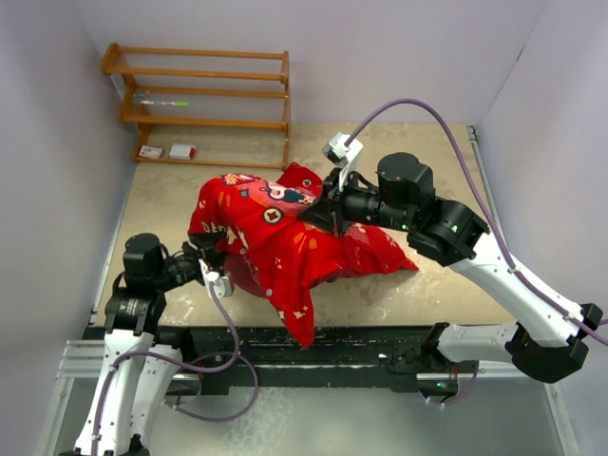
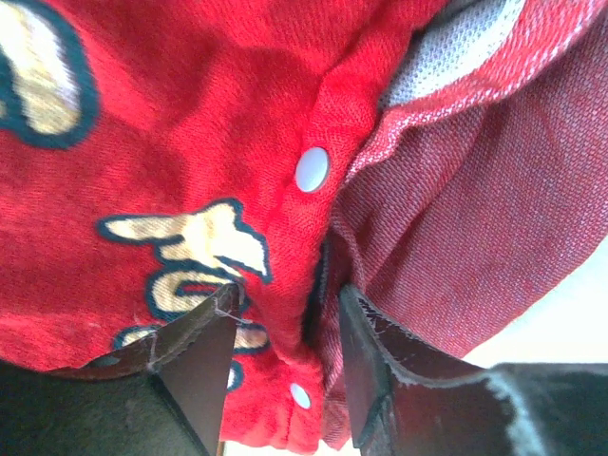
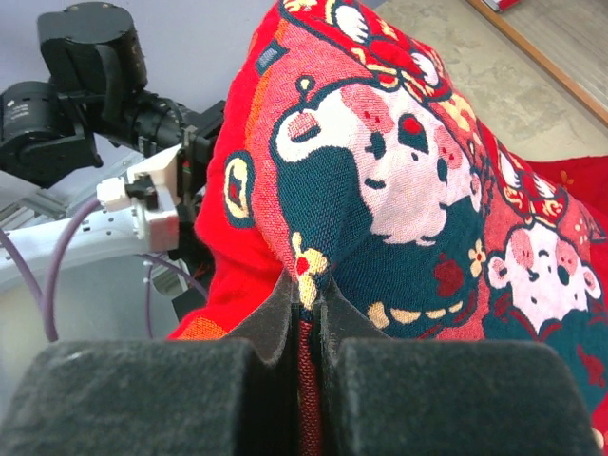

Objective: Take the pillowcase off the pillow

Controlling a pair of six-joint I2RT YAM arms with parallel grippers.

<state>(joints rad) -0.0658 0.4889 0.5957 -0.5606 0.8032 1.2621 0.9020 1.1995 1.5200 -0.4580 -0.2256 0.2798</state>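
Top external view: one pillowcase (image 1: 275,242), bright red with printed cartoon faces, is held up bunched over the centre of the table (image 1: 446,275). One pointed corner of it trails toward the near edge. Two arms reach it, one from each side.

Left gripper (image 1: 211,255): it sits at the left edge of the pillowcase. In the left wrist view its two fingers (image 2: 199,370) stand apart, closing on the thick folded hem that fills the gap between them. Two white snap fasteners show along this hem, one (image 2: 312,169) above the fingertips and one (image 2: 300,395) between them. To the right of the hem the paler reddish inside of the pillowcase is exposed. One patch of pale woven fabric (image 2: 456,47) shows at the upper right; whether it is the pillow cannot be told.

Right gripper (image 1: 334,223): it sits at the upper middle of the pillowcase. In the right wrist view its jaws are clenched on a raised ridge of red fabric.

One wooden rack (image 1: 204,93) stands at the far left of the table. One slim object (image 1: 160,101) lies on a rail of it, and two small packets (image 1: 150,151) (image 1: 182,151) lie on its bottom level.
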